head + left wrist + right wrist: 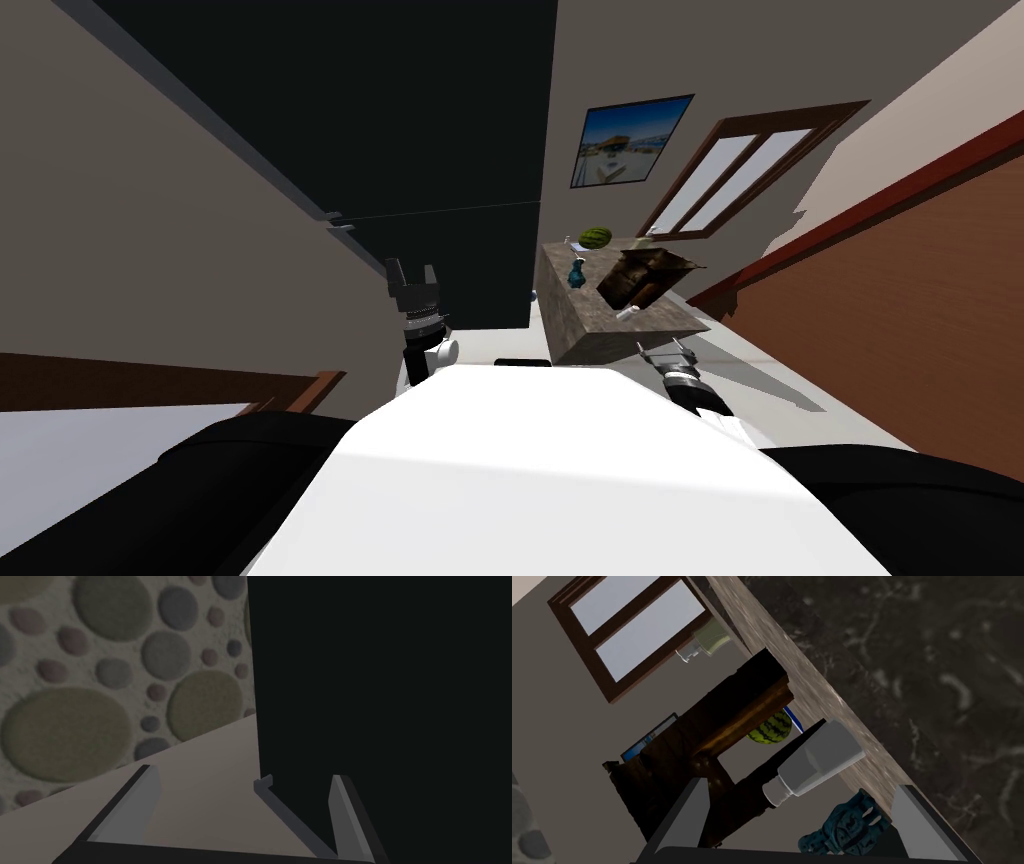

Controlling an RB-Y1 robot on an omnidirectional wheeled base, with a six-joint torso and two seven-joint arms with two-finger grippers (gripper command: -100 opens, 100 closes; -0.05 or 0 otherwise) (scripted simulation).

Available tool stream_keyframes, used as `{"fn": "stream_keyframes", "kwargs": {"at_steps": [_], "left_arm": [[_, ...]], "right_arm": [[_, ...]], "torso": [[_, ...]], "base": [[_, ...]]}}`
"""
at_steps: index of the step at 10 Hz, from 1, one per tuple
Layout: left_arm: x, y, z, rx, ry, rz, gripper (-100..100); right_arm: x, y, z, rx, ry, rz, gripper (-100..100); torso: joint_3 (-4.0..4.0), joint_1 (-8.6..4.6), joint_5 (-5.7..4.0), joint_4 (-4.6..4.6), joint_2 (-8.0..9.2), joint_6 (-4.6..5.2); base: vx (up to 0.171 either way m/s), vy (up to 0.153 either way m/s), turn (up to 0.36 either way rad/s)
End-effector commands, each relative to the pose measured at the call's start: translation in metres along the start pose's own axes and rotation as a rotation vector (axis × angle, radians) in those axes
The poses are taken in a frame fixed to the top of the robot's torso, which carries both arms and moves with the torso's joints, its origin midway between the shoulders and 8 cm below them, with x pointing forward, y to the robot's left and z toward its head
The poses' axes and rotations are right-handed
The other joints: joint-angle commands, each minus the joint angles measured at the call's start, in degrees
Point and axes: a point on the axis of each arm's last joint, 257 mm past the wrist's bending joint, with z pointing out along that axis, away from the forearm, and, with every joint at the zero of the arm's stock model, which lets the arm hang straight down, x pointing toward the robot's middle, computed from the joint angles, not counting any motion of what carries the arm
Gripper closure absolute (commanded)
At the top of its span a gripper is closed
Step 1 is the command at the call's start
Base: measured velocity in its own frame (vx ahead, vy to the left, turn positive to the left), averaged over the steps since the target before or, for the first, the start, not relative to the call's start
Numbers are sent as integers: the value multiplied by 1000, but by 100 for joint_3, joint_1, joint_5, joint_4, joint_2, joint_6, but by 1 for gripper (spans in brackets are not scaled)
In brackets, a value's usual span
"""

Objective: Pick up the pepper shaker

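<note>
Two grippers: the left gripper (pixel 245 773) and the right gripper (pixel 799 785), both with fingers spread apart and holding nothing.
Working arm: the right, as I judge it; it is the one pointed at the bench (pixel 792 666).
Pepper shaker (pixel 819 763): light grey, narrowing to a small cap. It lies ahead of the right gripper, lined up with the gap between its fingers. It seems to stand on the bench near the edge. It is not touched, as far as I can tell.
Figurine (pixel 844 826): blue-green, farther from the right gripper than the shaker and just beside it, towards one finger.
Wooden box (pixel 712 726): dark brown, beyond the other finger and close to the shaker.
Watermelon (pixel 769 728): green and striped, well past the shaker.
Soap bottle (pixel 709 643): pale, farthest from the right gripper along the bench.
Left gripper, place: raised and well apart from the bench, facing a black area.
Done so far: I have brought the right gripper near and roughly aimed it.
Left to do: move forward until the fingers flank the shaker, close on it and lift.
Risk, in my judgement: the figurine and box crowd both fingers' paths.
</note>
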Motion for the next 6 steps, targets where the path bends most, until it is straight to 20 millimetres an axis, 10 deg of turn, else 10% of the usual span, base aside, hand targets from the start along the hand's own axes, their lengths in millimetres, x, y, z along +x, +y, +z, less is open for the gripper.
{"fn": "stream_keyframes", "kwargs": {"at_steps": [1,6], "left_arm": [[0,0,0,0,0,0,0],[0,0,0,0,0,0,0]], "right_arm": [[9,-6,-11,-15,15,-124,-100],[30,-19,-41,-72,43,-439,-100]], "torso": [[0,0,0,0,0,0],[-4,0,0,-1,-6,0]], "base": [[26,33,-9],[33,32,-5]]}}
